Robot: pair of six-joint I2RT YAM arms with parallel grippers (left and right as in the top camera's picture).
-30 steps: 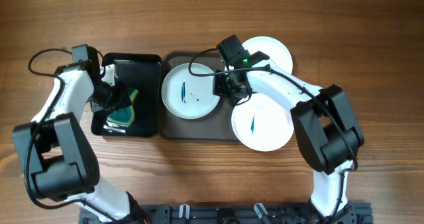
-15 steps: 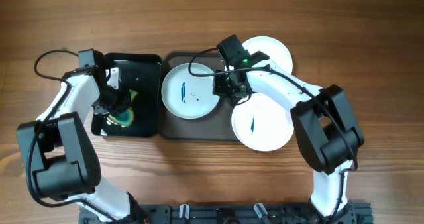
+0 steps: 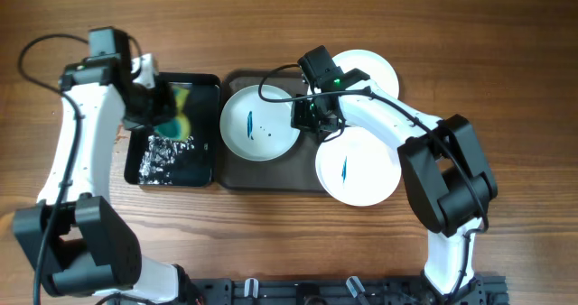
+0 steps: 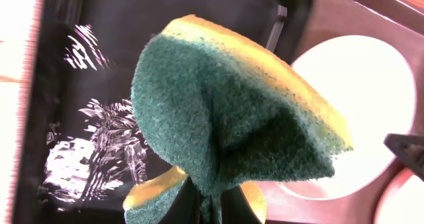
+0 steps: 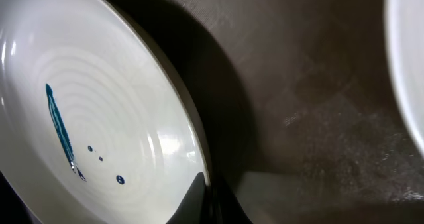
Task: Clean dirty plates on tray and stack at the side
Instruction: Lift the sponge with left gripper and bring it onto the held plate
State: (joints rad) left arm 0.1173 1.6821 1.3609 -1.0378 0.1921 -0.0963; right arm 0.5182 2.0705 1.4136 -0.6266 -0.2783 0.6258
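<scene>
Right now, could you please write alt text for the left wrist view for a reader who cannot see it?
A folded green-and-yellow sponge, pinched in the left gripper, fills the view above a glossy black tray with glinting patches. To the right, a white plate sits on a grey-brown tray.
</scene>
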